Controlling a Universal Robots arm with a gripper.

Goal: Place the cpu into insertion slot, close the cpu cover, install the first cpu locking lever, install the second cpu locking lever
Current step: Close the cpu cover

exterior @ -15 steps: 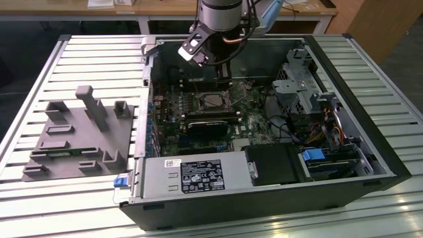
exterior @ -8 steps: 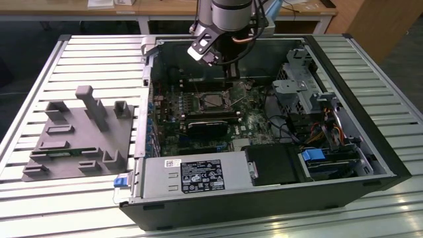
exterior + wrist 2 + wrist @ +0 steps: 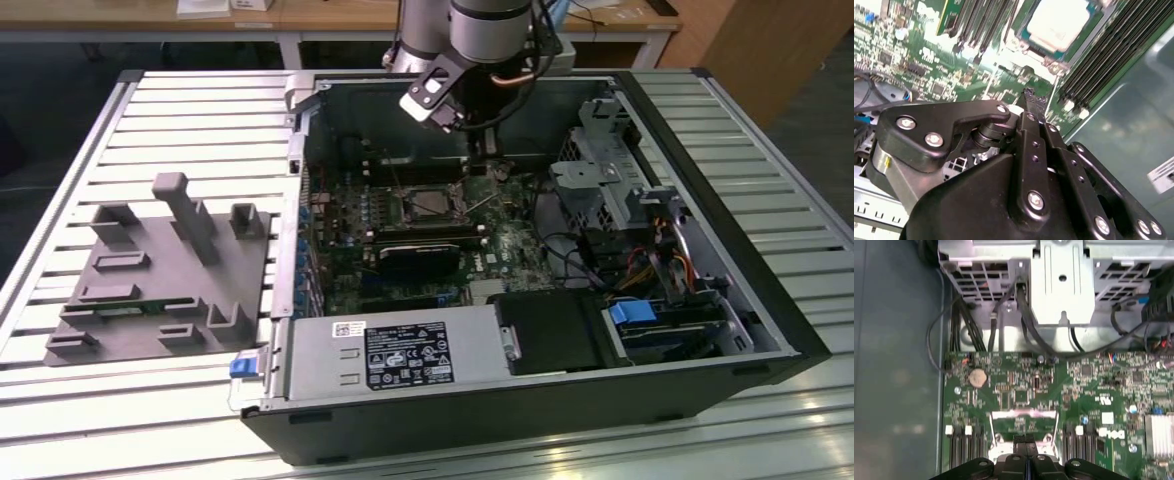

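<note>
The cpu (image 3: 1058, 21) shows its pale silver top inside the insertion slot (image 3: 424, 203), a square socket on the green board in the open computer case. A thin silver frame, the cpu cover (image 3: 1024, 414), runs around the socket; I cannot tell whether it lies flat or stands raised. My gripper (image 3: 477, 170) hangs just above the board at the socket's right edge. Its black fingers are pressed together with nothing between them in both wrist views, at gripper (image 3: 1034, 98) and gripper (image 3: 1026, 441). The locking levers are not clear to me.
Long black memory slots (image 3: 1104, 55) flank the socket. A black heatsink-like block (image 3: 420, 255) lies in front of it, then the power supply (image 3: 387, 350). A metal drive cage (image 3: 1061, 285) and cables (image 3: 974, 325) fill the case's right. A grey fixture (image 3: 160, 270) stands on the slatted table (image 3: 80, 430).
</note>
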